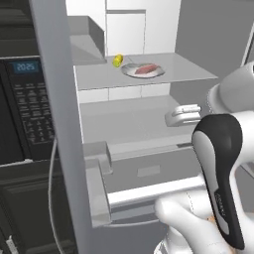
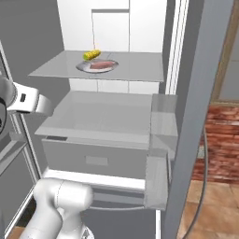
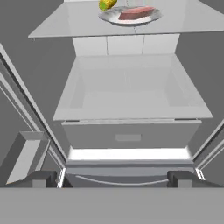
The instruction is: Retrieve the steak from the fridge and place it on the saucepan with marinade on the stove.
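The fridge [image 1: 149,106] stands open in front of me, with a white interior and grey shelves. On its upper shelf [image 3: 65,22] the pinkish-red steak [image 3: 136,12] [image 1: 146,69] [image 2: 101,65] lies on a round grey plate [image 3: 113,17]. My gripper [image 3: 111,179] is open, its fingertips [image 3: 40,178] far apart with nothing between them. It hangs in front of the fridge at about the upper shelf's height, short of the steak. The saucepan, marinade and stove are out of view.
A small yellow round item [image 1: 117,60] [image 2: 92,55] sits just left of the plate. The open fridge doors [image 1: 59,124] [image 2: 196,116] flank the opening, with door bins [image 2: 161,140]. A black wall oven with keypad [image 1: 27,109] stands left.
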